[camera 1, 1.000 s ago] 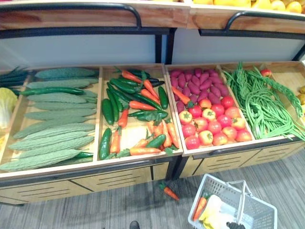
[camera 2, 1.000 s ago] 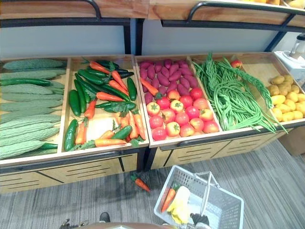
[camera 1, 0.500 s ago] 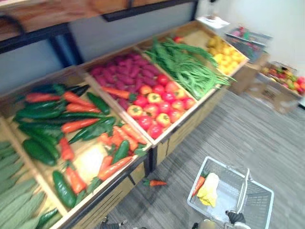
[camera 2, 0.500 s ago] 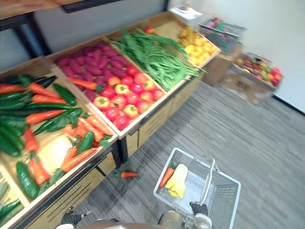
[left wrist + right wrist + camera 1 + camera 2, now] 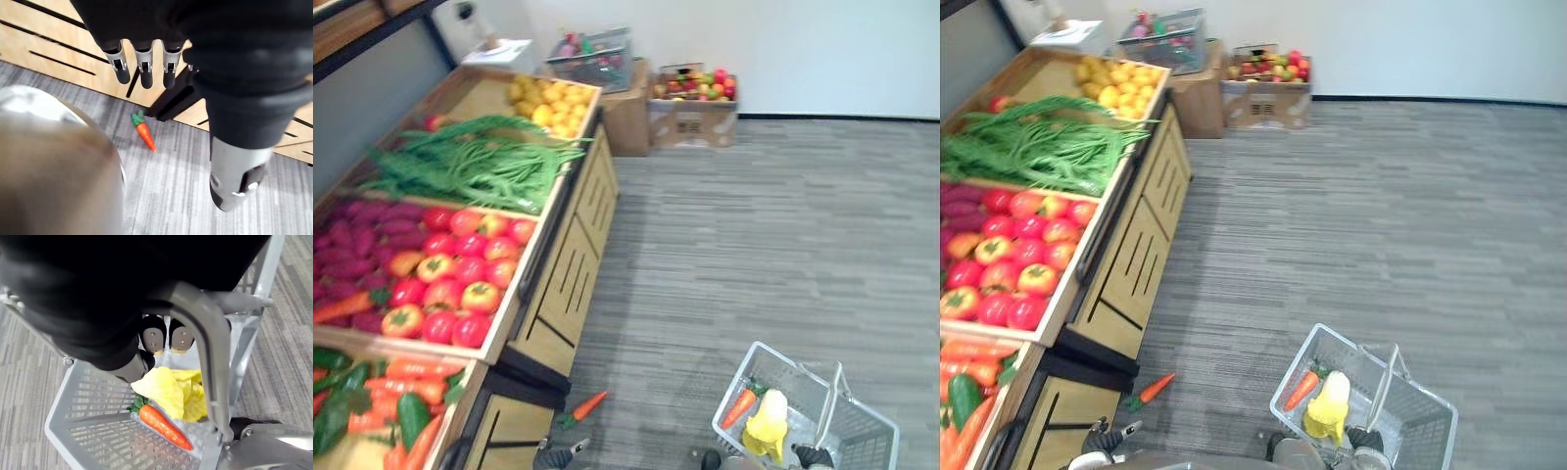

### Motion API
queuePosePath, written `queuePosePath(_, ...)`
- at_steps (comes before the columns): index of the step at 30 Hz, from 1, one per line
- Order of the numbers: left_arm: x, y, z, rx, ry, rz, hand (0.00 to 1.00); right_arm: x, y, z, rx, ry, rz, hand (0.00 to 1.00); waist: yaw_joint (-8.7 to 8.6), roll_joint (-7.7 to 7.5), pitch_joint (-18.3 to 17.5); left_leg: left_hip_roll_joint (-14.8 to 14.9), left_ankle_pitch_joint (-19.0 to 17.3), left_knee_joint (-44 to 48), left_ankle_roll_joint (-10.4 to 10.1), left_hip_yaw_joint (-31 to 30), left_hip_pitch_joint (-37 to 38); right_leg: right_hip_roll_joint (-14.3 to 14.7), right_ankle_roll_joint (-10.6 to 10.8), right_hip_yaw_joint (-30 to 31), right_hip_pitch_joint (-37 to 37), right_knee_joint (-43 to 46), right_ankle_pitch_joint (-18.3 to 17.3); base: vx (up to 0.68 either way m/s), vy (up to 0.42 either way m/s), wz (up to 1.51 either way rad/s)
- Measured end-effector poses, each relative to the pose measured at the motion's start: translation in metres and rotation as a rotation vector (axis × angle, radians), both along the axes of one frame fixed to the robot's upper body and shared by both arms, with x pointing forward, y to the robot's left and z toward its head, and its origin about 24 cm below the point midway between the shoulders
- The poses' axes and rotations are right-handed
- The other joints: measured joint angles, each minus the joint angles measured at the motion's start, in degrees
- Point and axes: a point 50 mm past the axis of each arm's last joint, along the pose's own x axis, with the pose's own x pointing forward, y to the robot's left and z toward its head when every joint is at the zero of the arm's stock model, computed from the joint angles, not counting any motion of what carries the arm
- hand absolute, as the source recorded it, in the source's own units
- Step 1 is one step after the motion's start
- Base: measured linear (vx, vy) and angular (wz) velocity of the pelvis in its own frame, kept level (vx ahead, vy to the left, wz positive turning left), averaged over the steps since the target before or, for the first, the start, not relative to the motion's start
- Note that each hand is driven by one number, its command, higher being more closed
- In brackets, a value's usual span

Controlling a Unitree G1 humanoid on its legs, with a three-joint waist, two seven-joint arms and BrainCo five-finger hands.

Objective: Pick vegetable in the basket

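**View swung right, basket in right hand**

The camera has turned right since the earlier frames, so the stall (image 5: 558, 284) now sits at the left and grey floor (image 5: 754, 225) takes the middle. The basket has come round with the right hand; the stall itself has not shifted.

- **Left:** crates of tomatoes (image 5: 460, 284), beans (image 5: 475, 166) and yellow produce (image 5: 553, 103).
- **Stall foot:** a loose carrot (image 5: 585, 406) lies on the floor.
- **Left hand** (image 5: 146, 68): hangs above it, fingers straight, holding nothing.
- **Right hand** (image 5: 161, 339): fingers curled round the handle (image 5: 205, 333) of the basket (image 5: 93, 396).
- **In the basket:** a second carrot (image 5: 164, 423) touches a yellow leafy vegetable (image 5: 166, 391).
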Motion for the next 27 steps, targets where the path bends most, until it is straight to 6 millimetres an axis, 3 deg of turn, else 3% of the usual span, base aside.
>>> queuePosePath(1, -0.002, 0.0, 0.0, 0.005, -0.001, 0.01, 0.0, -0.001, 0.0, -0.001, 0.001, 0.005, -0.002, 1.0, 0.16, 0.0, 0.0, -4.29, -1.11, -4.48, -0.33, -7.22, -0.49, -0.14, 0.26, 2.7, 0.26, -0.78, 0.59, -0.02, 0.138, -1.18)
queuePosePath(2, -0.001, -0.001, 0.0, 0.006, -0.003, 0.001, 0.0, -0.003, 0.0, -0.001, 0.003, 0.008, -0.004, 1.0, 0.15, -0.09, 0.05, -6.78, -1.18, -9.29, -0.49, -11.91, -0.76, -0.13, 0.49, 4.94, 0.14, -1.21, 0.73, -0.02, 0.157, -1.11)
queuePosePath(5, 0.0, 0.0, 0.001, 0.009, -0.013, -0.003, 0.0, -0.01, -0.003, -0.001, -0.002, 0.017, -0.022, 1.0, 0.23, 0.06, 0.13, -9.74, 0.47, -19.64, -1.11, -20.99, -1.66, 0.09, 1.59, 9.46, -0.87, -1.4, 0.72, -0.01, 0.215, -0.91)
queuePosePath(6, 0.0, -0.001, 0.0, 0.003, -0.013, -0.001, 0.0, -0.011, -0.006, -0.001, -0.01, 0.014, -0.029, 1.0, 0.3, 0.77, 0.45, -9.6, 4.26, -22.53, -2.19, -22.59, -1.57, 0.74, 2.81, 11.3, -1.26, -1.29, 0.84, 0.02, 0.198, -0.78)
queuePosePath(10, 0.002, 0.007, 0.002, 0.003, -0.024, 0.013, 0.0, -0.021, 0.001, -0.004, 0.025, 0.01, -0.094, 1.0, 1.07, -1.63, -0.37, -13.09, 2.85, -23.01, 0.02, -18.63, -1.38, -2.52, 5.8, 14.86, -1.62, -3.34, 2.58, 0.09, 0.238, -0.43)
queuePosePath(14, -0.005, 0.004, -0.001, -0.021, 0.006, 0.007, 0.0, -0.019, 0.003, -0.004, 0.035, -0.001, -0.118, 1.0, 1.03, -2.09, -1.2, -16.71, 3.6, -26.94, 2.4, -15.75, 1.56, -5.53, 6.33, 17.15, -1.65, -4.29, 2.77, 0.1, 0.188, -0.26)
queuePosePath(18, -0.005, 0.005, -0.002, -0.023, 0.014, -0.029, 0.0, -0.013, 0.009, -0.004, 0.072, -0.045, -0.151, 1.0, 1.2, -2.35, -1.19, -16.98, 3.01, -27.63, 3.29, -13.84, 2.79, -5.66, 6.63, 16.6, -2.98, -1.88, 2.93, 0.09, 0.074, -0.22)
queuePosePath(21, -0.007, 0.008, -0.002, -0.032, 0.027, -0.046, 0.0, -0.009, 0.011, -0.003, 0.085, -0.053, -0.134, 1.0, 1.04, -2.69, -1.29, -16.88, 3.02, -28.76, 3.29, -12.81, 4.17, -5.65, 6.62, 12.63, -4.2, 0.89, 2.96, 0.06, 0.017, -0.25)
queuePosePath(27, -0.012, 0.01, -0.004, -0.06, 0.03, 0.004, 0.0, -0.011, 0.014, -0.005, 0.113, -0.061, -0.181, 1.0, 1.08, -3.38, -1.65, -17.62, 3.04, -29.69, 3.29, -12.64, 4.41, -6.66, 8.21, 10.11, -2.08, -4.44, 4.26, 0.05, 0.014, -0.04)
